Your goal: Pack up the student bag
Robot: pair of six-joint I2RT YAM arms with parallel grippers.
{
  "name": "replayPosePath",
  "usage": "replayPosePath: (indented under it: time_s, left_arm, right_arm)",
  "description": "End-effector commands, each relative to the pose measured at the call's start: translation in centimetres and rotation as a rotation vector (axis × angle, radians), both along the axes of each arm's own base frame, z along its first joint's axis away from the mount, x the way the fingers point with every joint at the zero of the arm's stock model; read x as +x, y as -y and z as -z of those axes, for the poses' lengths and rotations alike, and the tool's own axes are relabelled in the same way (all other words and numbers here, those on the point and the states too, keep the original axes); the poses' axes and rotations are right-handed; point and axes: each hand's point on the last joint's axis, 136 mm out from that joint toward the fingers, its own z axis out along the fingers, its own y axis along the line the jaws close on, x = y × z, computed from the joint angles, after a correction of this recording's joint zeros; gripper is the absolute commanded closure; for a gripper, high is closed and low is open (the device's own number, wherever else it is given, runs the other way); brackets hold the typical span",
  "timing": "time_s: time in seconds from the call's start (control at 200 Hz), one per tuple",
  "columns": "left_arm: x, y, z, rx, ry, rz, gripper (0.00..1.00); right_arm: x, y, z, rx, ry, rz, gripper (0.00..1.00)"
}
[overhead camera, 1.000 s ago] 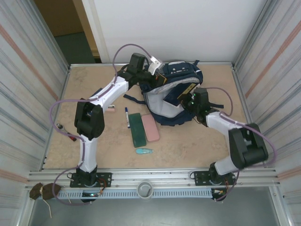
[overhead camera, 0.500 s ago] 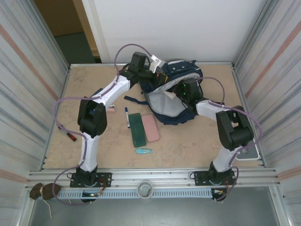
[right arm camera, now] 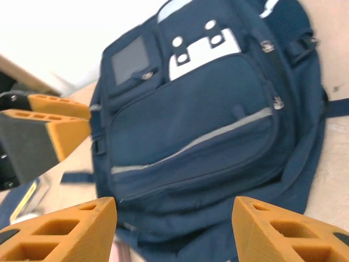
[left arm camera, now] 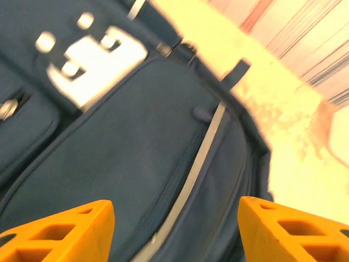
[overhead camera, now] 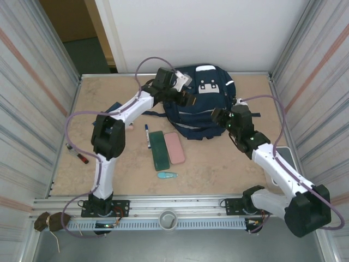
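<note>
The student bag [overhead camera: 202, 103] is a large navy backpack lying flat at the back middle of the table, front face up, with its pale stripe and white patches showing. My left gripper [overhead camera: 186, 98] hovers over the bag's left side, jaws open, nothing between them. In the left wrist view the orange fingertips [left arm camera: 60, 234] stand wide apart above the bag's striped pocket [left arm camera: 163, 153]. My right gripper [overhead camera: 219, 115] is open at the bag's near right edge, apart from the fabric. In the right wrist view the bag [right arm camera: 196, 120] lies beyond the open gripper [right arm camera: 174, 229].
Near the bag's front lie a green case [overhead camera: 159, 148], a pink case [overhead camera: 174, 147] and a marker [overhead camera: 148, 135]. A teal item [overhead camera: 167, 175] lies closer to me, a red-handled tool [overhead camera: 79, 157] at the left edge. Striped curtains close in both sides.
Both grippers have opened and let go of the bag. Its mouth, held open with pale lining showing, has fallen shut and the bag lies flat. The right arm has moved up.
</note>
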Motion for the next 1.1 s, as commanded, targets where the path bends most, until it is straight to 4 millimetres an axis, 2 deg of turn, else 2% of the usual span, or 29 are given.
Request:
replayPosePath:
  time_s: [0.0,0.015,0.13,0.2,0.311,0.421,0.501,0.566,0.686,0.837,0.927,1.092]
  left_arm:
    - [1.5,-9.6,-2.6,0.074,0.065,-0.315,0.31]
    - [1.7,-10.9,-2.8,0.060,0.059,-0.362,0.30]
    - [1.6,-22.8,0.3,-0.046,-0.104,-0.693,0.28]
    - [0.9,-28.4,2.6,-0.063,-0.187,-0.837,0.28]
    - [-0.3,-34.3,5.5,-0.049,-0.257,-1.003,0.25]
    - [-0.1,-37.5,7.4,-0.078,-0.330,-1.077,0.24]
    - [0.2,-38.0,9.3,-0.050,-0.415,-1.083,0.23]
    - [-0.2,-37.2,10.9,-0.041,-0.471,-1.063,0.23]
    - [-2.6,-36.5,13.9,-0.040,-0.554,-1.100,0.23]
    - [-5.4,-34.8,15.3,-0.067,-0.609,-1.094,0.24]
    - [-7.0,-32.7,15.1,-0.108,-0.608,-1.076,0.24]
    - [-10.5,-26.4,14.4,-0.128,-0.612,-0.983,0.24]
  right_arm:
    - [-1.2,-3.2,-0.4,-0.100,-0.003,-0.152,0.42]
    - [-1.3,-3.8,-0.5,-0.103,-0.003,-0.169,0.42]
    - [-1.2,-8.0,0.3,-0.128,-0.022,-0.275,0.41]
    - [-0.9,-10.5,1.2,-0.141,-0.049,-0.334,0.40]
    - [-0.6,-13.7,2.7,-0.169,-0.089,-0.405,0.38]
    - [-0.2,-15.5,4.2,-0.189,-0.124,-0.442,0.38]
    - [-0.1,-16.2,5.1,-0.185,-0.148,-0.463,0.38]
    - [-0.1,-16.3,5.8,-0.191,-0.163,-0.462,0.38]
    - [0.0,-15.9,6.3,-0.203,-0.178,-0.451,0.37]
    - [0.1,-15.7,6.0,-0.197,-0.181,-0.456,0.37]
    - [0.0,-15.4,6.1,-0.198,-0.187,-0.458,0.37]
    - [-0.1,-14.5,6.1,-0.179,-0.209,-0.454,0.36]
